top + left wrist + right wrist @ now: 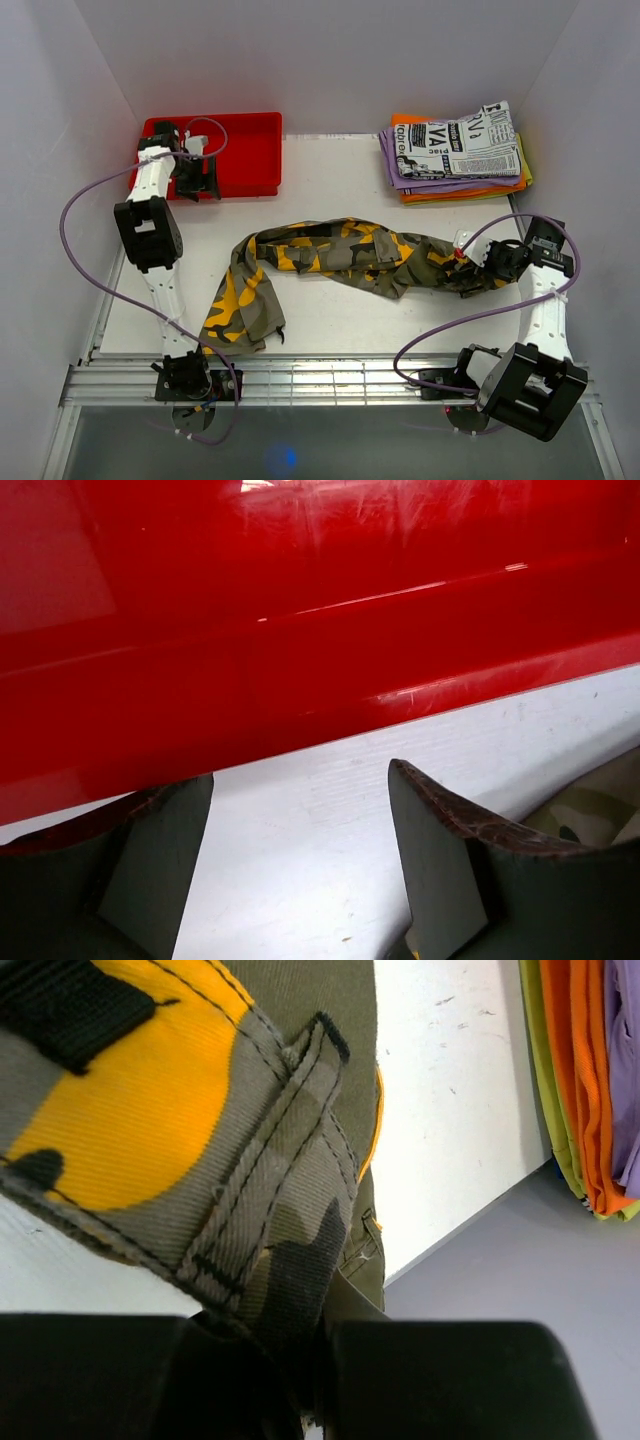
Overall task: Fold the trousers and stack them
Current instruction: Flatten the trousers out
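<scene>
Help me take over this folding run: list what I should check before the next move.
1. Right gripper shut on the camouflage trousers by a belt loop: ok.
2. Left gripper open and empty: ok.
3. Left gripper close to the trousers: not ok, it is over by the red bin.
4. Trousers spread flat: not ok, bunched and twisted.
5. Grip takes the full waistband thickness: cannot tell.
6. Stack of folded garments apart from the trousers: ok.
</scene>
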Available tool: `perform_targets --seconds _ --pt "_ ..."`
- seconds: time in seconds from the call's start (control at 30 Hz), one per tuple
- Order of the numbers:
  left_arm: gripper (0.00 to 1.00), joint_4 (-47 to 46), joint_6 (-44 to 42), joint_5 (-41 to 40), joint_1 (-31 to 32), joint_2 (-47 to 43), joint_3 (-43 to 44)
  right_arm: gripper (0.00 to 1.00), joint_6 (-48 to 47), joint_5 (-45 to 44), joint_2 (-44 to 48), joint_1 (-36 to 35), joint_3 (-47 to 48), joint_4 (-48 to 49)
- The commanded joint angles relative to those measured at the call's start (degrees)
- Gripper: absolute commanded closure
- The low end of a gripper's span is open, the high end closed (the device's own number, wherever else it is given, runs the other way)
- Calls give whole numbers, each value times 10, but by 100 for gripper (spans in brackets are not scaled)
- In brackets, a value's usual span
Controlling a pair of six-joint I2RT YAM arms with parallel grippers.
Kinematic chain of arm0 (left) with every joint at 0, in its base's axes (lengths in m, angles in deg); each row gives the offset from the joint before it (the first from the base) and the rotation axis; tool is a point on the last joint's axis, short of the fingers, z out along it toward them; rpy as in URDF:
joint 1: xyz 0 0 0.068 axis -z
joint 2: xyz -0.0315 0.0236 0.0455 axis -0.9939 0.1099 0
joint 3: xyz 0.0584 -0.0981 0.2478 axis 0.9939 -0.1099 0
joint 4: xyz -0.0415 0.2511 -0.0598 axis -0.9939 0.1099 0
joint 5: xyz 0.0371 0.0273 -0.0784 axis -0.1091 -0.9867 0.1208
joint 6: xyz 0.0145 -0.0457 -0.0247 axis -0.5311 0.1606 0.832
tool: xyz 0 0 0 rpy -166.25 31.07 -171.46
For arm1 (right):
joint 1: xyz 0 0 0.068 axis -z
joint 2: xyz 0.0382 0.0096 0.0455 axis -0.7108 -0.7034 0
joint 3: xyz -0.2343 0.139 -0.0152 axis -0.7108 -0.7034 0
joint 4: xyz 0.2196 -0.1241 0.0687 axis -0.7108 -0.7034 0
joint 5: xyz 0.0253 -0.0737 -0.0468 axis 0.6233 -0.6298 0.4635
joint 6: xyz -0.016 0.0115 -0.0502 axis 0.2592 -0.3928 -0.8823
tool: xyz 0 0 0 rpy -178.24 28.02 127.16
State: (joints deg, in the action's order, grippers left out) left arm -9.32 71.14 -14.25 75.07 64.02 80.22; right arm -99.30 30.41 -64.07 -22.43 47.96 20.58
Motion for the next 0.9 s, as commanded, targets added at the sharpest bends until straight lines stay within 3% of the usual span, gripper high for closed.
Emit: perform_targets --seconds 0.0,0.07,0.2,0.37,0.47,0.57,0.7,0.87 --pt "18 -111 -80 59 0 -1 37 92 -40 -8 4 2 -3 -4" --pt "18 -84 -110 103 0 -45 -14 92 -39 2 -3 2 6 -3" --pt "18 4 -186 202 2 -227 -192 92 -33 5 -26 2 26 -2" --pt "18 131 -298 205 26 -359 -302 92 -36 1 -43 4 36 -2" --pt "18 183 -326 175 40 -399 -383 92 -39 4 -51 3 42 0" --pt "18 136 -303 110 55 -421 -477 92 -40 1 -57 2 43 12" --pt "17 98 -256 112 79 -395 -508 92 -38 0 -66 3 52 21" --pt "14 58 -196 116 154 -366 -529 92 -37 8 -59 2 55 31"
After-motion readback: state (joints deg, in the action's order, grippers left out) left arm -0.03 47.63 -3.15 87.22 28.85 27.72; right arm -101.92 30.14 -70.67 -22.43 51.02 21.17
